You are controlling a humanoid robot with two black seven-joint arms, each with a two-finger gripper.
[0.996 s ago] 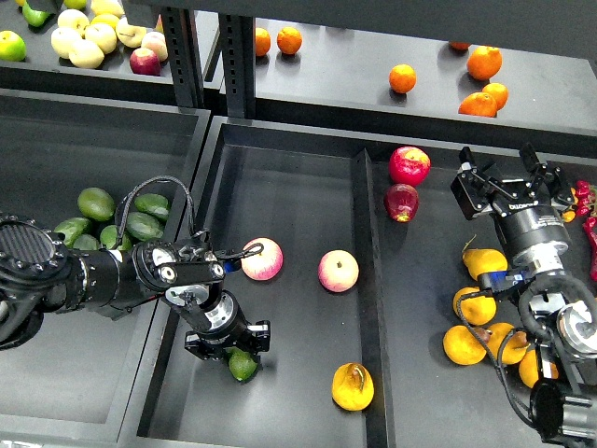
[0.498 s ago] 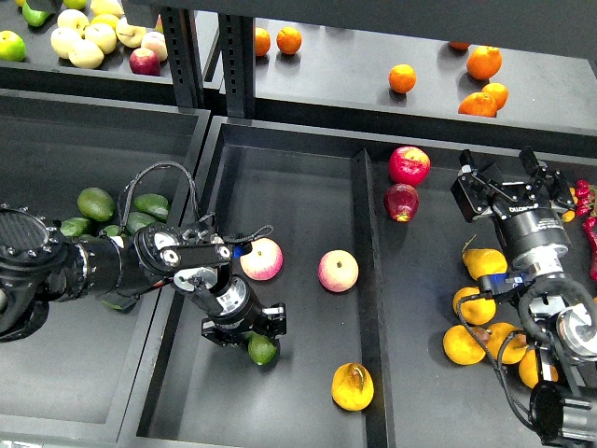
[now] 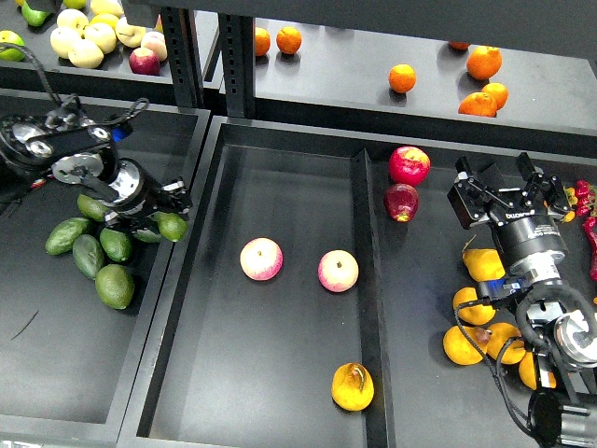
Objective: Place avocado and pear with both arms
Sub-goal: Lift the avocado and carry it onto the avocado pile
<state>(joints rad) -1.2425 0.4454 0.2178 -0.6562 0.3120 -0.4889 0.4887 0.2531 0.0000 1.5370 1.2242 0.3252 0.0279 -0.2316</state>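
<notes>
Avocados (image 3: 114, 285): six, far-left bin
Pink-yellow apples (image 3: 261, 259): two, centre tray
Red apples (image 3: 409, 165): two, right tray
Lone pear (image 3: 353, 386): one, centre tray, near edge
Oranges (image 3: 402, 77): seven, far shelf
Grippers (image 3: 508, 191): two

The avocado (image 3: 172, 226) is bright green, smooth and glossy, egg-shaped, clamped in the left tool (image 3: 159, 220) above the right wall of the left bin, just right of a heap of other avocados. The pear (image 3: 353, 386) is plump and golden-yellow with a curved brown stem, lying near the front right corner of the middle bin.
</notes>
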